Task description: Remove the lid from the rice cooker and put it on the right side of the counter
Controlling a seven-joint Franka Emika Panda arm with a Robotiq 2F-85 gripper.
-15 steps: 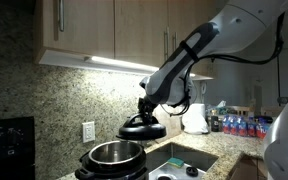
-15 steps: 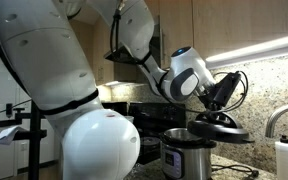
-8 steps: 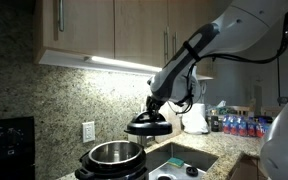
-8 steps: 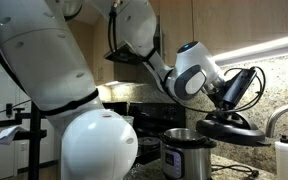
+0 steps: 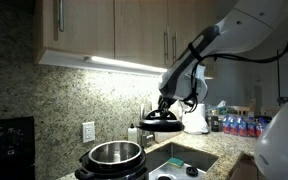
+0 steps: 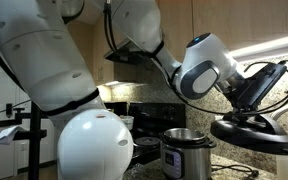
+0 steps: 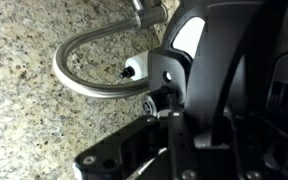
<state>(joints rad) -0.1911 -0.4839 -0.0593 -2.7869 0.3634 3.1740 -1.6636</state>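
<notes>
The rice cooker (image 5: 111, 160) stands open at the bottom of both exterior views, its shiny steel inner pot and rim showing (image 6: 186, 150). My gripper (image 5: 166, 103) is shut on the top handle of the round black lid (image 5: 163, 121) and holds it in the air, up and to the side of the cooker, above the sink. In an exterior view the lid (image 6: 254, 133) hangs tilted under the gripper (image 6: 252, 100). The wrist view shows the black gripper fingers (image 7: 184, 125) close up, with the granite wall behind.
A curved steel faucet (image 7: 94, 82) arches over the sink (image 5: 184, 162). A white soap bottle (image 6: 283, 158) stands by it. Bottles (image 5: 239, 125) and a white object (image 5: 195, 120) sit at the counter's far end. Wooden cabinets (image 5: 104, 30) hang overhead. A black stove (image 5: 6, 148) is beside the cooker.
My gripper has carried the lid sideways and slightly upward, away from the cooker and over the sink. The cooker has stayed put.
</notes>
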